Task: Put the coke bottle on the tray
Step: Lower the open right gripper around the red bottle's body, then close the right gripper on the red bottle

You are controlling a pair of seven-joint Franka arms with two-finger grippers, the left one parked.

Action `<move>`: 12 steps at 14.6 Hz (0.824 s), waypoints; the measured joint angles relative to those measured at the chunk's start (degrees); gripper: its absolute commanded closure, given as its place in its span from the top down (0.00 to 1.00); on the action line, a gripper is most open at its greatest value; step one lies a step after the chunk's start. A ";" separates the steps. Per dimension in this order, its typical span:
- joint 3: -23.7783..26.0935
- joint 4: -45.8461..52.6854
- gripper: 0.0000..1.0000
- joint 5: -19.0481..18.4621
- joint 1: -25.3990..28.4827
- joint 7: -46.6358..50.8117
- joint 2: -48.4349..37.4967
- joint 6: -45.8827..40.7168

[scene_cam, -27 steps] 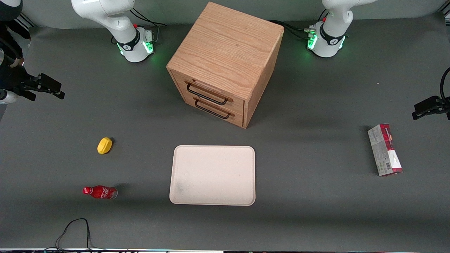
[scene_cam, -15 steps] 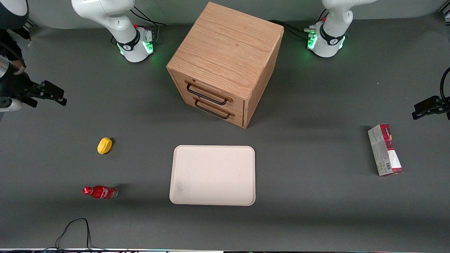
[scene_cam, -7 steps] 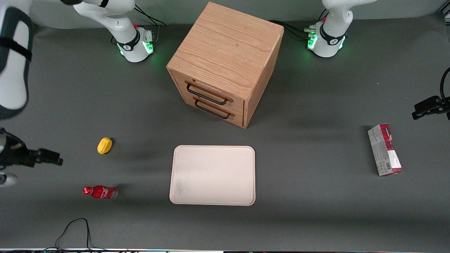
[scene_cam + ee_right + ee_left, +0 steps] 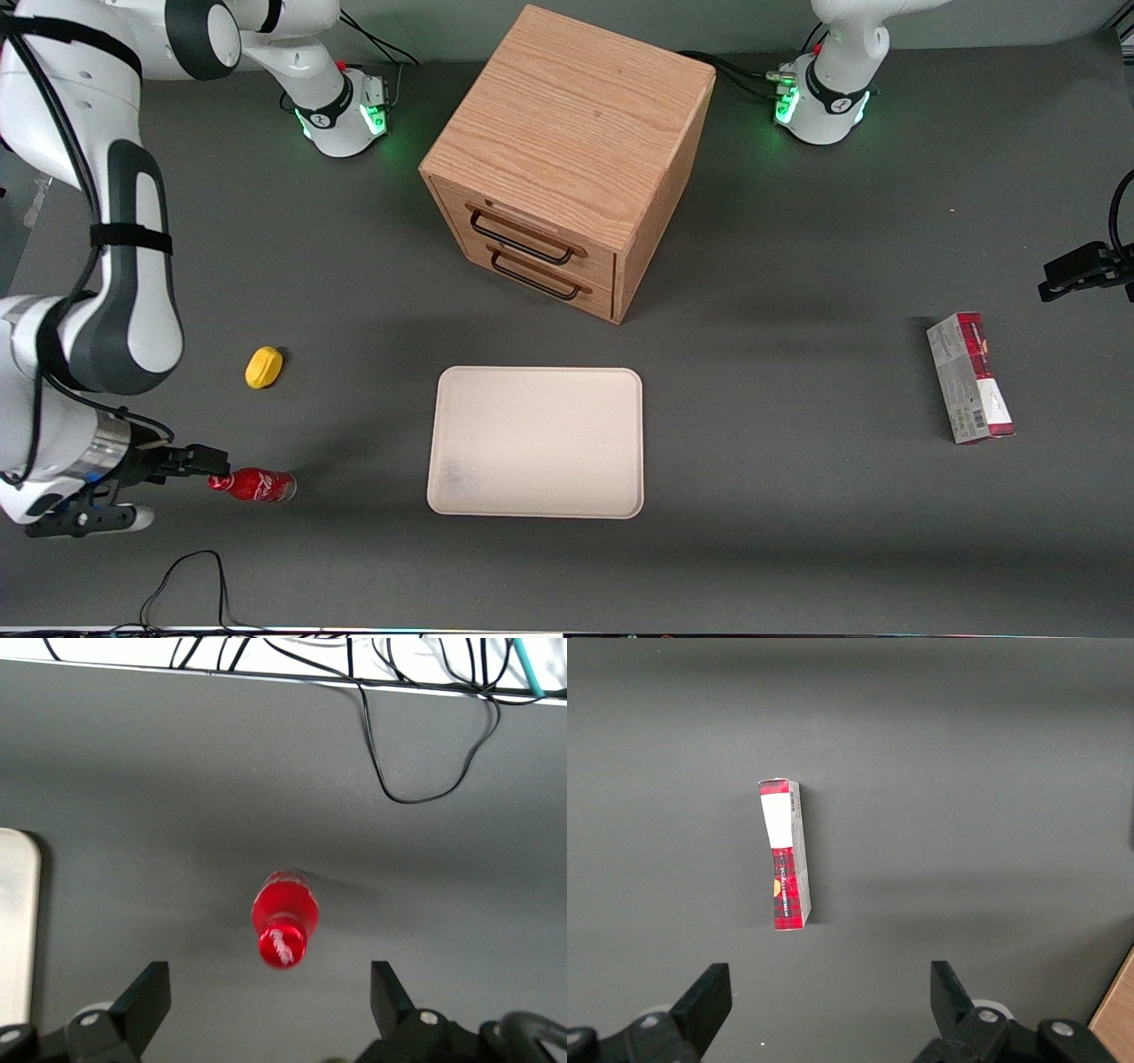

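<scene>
Your claw sits just above the coke bottle, holding nothing.

You can see the gripper spread wide with its fingers well apart; the coke bottle lies on the table between them and lower, touched by neither. In the front view the gripper hovers beside the bottle's cap, and the tray lies well off toward the parked arm's end.

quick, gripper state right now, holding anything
Gripper: open, holding nothing, fingers spread wide above the coke bottle, which lies on its side on the table, not yet grasped.
</scene>
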 measured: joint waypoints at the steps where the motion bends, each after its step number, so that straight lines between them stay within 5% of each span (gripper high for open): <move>1: 0.00 -0.07 1.00 0.00 -0.07 -0.13 0.75 1.19; 10: 0.70 -3.00 0.99 1.62 -0.19 -1.72 2.88 6.73; 12: 0.70 -3.33 0.92 1.63 -0.20 -2.82 2.92 6.75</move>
